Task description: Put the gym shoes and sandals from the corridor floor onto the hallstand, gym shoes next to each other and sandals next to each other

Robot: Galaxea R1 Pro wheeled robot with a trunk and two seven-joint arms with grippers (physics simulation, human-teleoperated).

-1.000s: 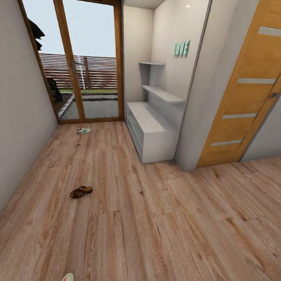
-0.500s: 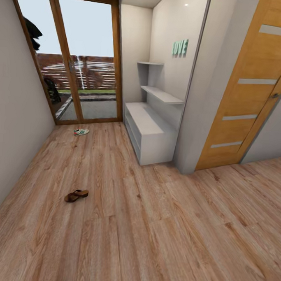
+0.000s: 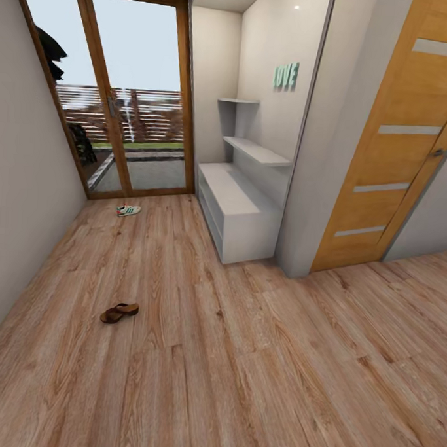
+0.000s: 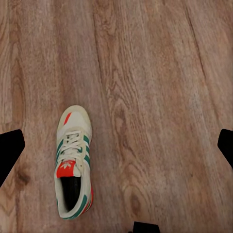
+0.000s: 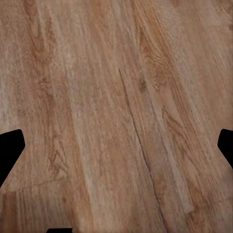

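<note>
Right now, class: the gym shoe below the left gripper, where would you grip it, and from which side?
Probably across the gym shoe at mid-length, by the laces, coming straight down: it sits upright on the floor, sole down, its narrow flanks free.

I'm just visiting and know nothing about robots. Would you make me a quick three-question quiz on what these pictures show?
1. True or false: the hallstand already has a shoe on its bench top.
2. Multiple choice: in the head view, the gym shoe lies (A) near the glass door, (B) on a shelf, (C) against the orange door.
3. Fill in: the left wrist view looks down on a ____ lying on the corridor floor.

Key:
1. False; the bench top is bare, and the sandal is on the floor too.
2. A.
3. Gym shoe, with the left tool open wide above it.
</note>
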